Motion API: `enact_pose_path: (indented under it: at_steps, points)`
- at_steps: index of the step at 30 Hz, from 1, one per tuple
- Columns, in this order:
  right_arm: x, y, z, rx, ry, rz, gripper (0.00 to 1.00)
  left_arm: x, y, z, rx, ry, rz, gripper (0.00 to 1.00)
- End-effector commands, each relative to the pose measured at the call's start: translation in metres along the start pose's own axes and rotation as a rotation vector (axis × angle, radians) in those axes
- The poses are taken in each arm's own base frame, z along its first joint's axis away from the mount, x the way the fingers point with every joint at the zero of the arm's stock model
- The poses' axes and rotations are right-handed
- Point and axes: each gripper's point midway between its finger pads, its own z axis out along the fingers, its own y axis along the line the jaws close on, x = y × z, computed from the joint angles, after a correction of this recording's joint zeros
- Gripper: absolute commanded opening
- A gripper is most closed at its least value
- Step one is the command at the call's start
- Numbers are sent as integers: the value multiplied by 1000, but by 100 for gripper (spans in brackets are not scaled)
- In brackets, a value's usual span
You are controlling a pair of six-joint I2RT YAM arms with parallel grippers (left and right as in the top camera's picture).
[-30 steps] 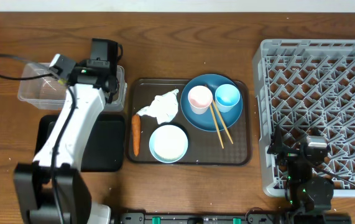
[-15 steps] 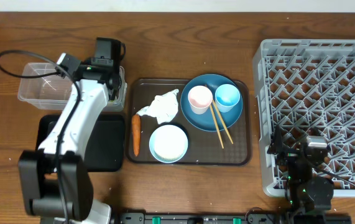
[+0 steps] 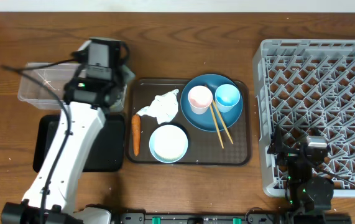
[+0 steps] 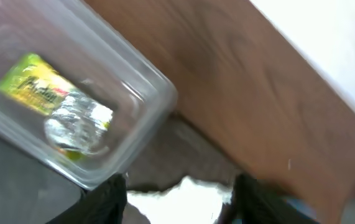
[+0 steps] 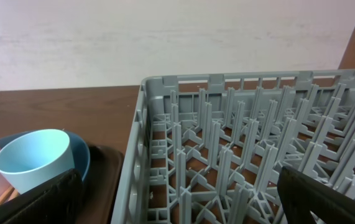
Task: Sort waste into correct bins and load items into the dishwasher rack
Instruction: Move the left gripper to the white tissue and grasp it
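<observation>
The yellow-green wrapper lies inside the clear tub, apart from my fingers. My left gripper hangs open by the tub's right end, with nothing between its fingers. The white tissue shows blurred below them. The tissue, the carrot and the white bowl lie on the brown tray. The blue plate carries the pink cup, the light blue cup and the chopsticks. My right gripper stands open over the near left corner of the grey rack.
The black tray lies in front of the clear tub, partly under my left arm. The brown tray fills the space between the bins and the rack. A dark cable loops over the tub.
My left gripper's jaws have opened and let go of the wrapper, which now lies in the clear tub. The left arm has swung and turned above the tub. The right arm has not moved.
</observation>
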Motion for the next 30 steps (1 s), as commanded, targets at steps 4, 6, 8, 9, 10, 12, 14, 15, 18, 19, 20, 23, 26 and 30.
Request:
enact_pose_path:
  at_steps: [4,6,8,9,10,12,14,15,18,19,20,23,26,30]
  points:
    - [1,0,0,0,1,6,99,36,-37,-9,34,-5,406,69]
    - [1,0,0,0,1,6,99,47,-44,-9,42,3,436,70]
    - [1,0,0,0,1,6,99,59,-48,-6,45,24,426,70]
    - [1,0,0,0,1,6,99,63,-49,-3,41,32,422,70]
    - [1,0,0,0,1,6,99,68,-48,1,33,46,414,69]
    - [1,0,0,0,1,6,99,80,-46,12,10,79,407,69]
    - [1,0,0,0,1,6,99,91,-43,25,-12,115,417,69]
    - [1,0,0,0,1,6,99,97,-42,33,-23,136,423,69]
    - [1,0,0,0,1,6,99,113,-34,56,-69,193,442,69]
    - [1,0,0,0,1,6,98,119,-31,63,-82,212,448,69]
    - [1,0,0,0,1,6,99,125,-28,70,-98,231,454,69]
    - [1,0,0,0,1,6,99,138,-20,88,-134,272,467,68]
    - [1,0,0,0,1,6,99,148,-13,103,-165,294,449,68]
    - [1,0,0,0,1,6,99,158,-4,115,-211,315,392,68]
